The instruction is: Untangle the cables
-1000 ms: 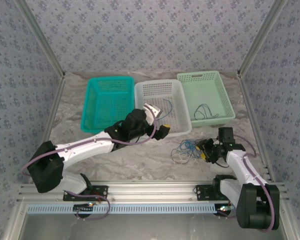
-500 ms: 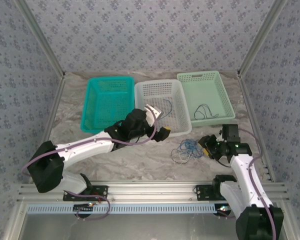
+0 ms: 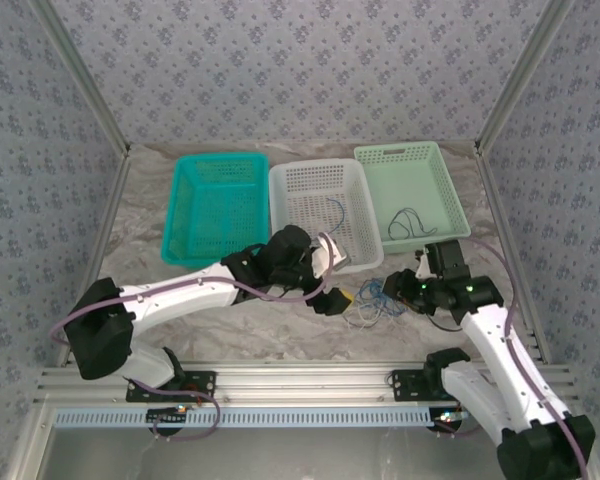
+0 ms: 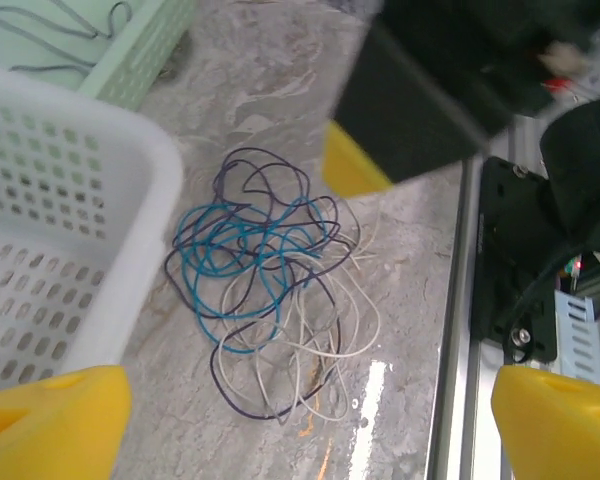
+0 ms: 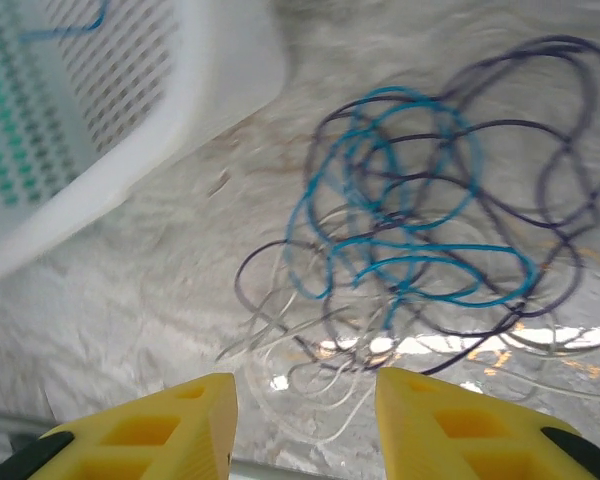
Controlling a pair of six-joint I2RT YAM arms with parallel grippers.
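On the near part of the marbled worktop (image 3: 240, 335), right of centre, lies the tangle of cables (image 4: 265, 290): a bright blue wire (image 5: 420, 250), a dark wire (image 5: 540, 130) and a pale wire (image 4: 355, 300), looped through one another in a loose, flat heap. It sits just near of the white basket (image 3: 280, 180), by its near right corner, without touching it.

The left end effector (image 4: 300, 440) hangs over the heap from the left with its yellow fingers spread wide and nothing between them. The right end effector (image 5: 305, 425) hovers at the heap's right side, its fingers parted by a moderate gap and also empty.

These wires look light, thin and floppy. A pull on one would likely drag the whole knot across the smooth surface unless the other arm pins the rest. The outer loops look like the best places to take hold: the dark loop bulging on the far side, or a pale strand trailing at the near edge. A pinch in the crowded middle risks catching two colours at once.

Further back, a blue strand (image 3: 332, 210) lies in the white basket and a dark strand (image 3: 410, 222) in the pale green basket (image 3: 460, 210) to its right. The teal basket (image 3: 180, 180) stands on the left.
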